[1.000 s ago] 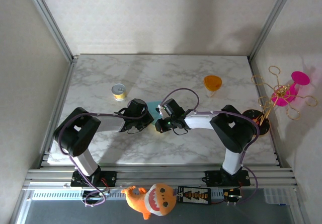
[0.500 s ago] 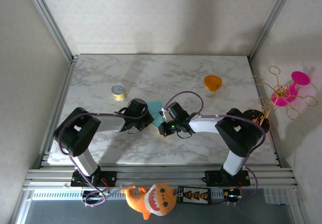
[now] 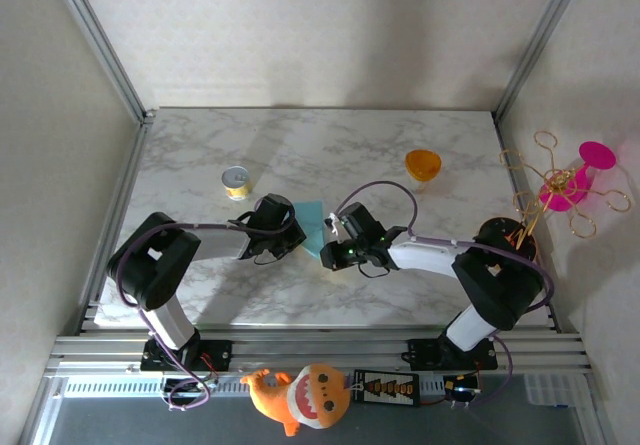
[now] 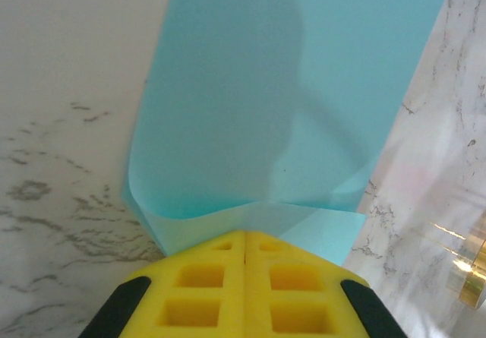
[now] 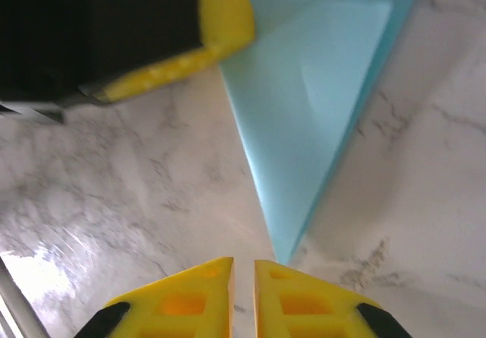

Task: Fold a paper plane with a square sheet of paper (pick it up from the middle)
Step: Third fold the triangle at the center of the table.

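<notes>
The left gripper (image 4: 244, 238) is clamping one edge of the square sheet of paper (image 4: 281, 102), with its pads fully closed on it. The sheet is lying partly folded on the table (image 3: 420, 135), its pointed corner just ahead of the right gripper (image 5: 243, 268). That gripper's jaws are standing barely parted (nothing between them). Risk: if the right gripper is pressing off the crease line, the thin sheet is probably going to buckle or pivot about the single clamp, skewing the fold.

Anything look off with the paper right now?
Yes: the teal paper sheet buckles where the left pincer pinches it. One edge beside the pincer curls up off the marble table instead of lying creased flat.
</notes>
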You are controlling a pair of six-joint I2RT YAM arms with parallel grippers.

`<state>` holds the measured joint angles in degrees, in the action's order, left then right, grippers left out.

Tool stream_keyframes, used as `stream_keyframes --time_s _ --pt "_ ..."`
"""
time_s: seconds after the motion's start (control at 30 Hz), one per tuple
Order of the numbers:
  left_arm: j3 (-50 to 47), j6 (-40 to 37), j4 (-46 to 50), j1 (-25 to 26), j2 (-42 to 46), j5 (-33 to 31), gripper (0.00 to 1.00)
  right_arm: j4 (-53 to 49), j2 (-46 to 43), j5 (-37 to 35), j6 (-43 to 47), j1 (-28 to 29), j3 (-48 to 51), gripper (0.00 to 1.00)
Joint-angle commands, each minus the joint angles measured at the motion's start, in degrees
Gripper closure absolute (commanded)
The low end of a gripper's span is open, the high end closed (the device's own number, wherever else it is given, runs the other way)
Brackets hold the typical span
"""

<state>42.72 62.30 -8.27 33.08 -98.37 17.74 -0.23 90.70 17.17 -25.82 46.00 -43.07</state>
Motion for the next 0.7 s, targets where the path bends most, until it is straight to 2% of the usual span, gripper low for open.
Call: stream_keyframes --time_s 0.0,0.4,0.67 --pt "-0.18 -0.98 7.35 0.14 -1.58 -3.86 0.96 3.1 1.34 0.49 -2.06 -0.07 -2.32 0.84" --pt "0.79 -0.96 4.99 0.32 0.37 -1.88 0.94 -0.26 10.28 -0.29 -1.16 0.06 -7.55 0.86" --pt "0.53 -4.79 0.78 0.57 5.15 0.55 0.86 -5.41 12.68 -3.22 0.09 0.06 -8.43 0.88"
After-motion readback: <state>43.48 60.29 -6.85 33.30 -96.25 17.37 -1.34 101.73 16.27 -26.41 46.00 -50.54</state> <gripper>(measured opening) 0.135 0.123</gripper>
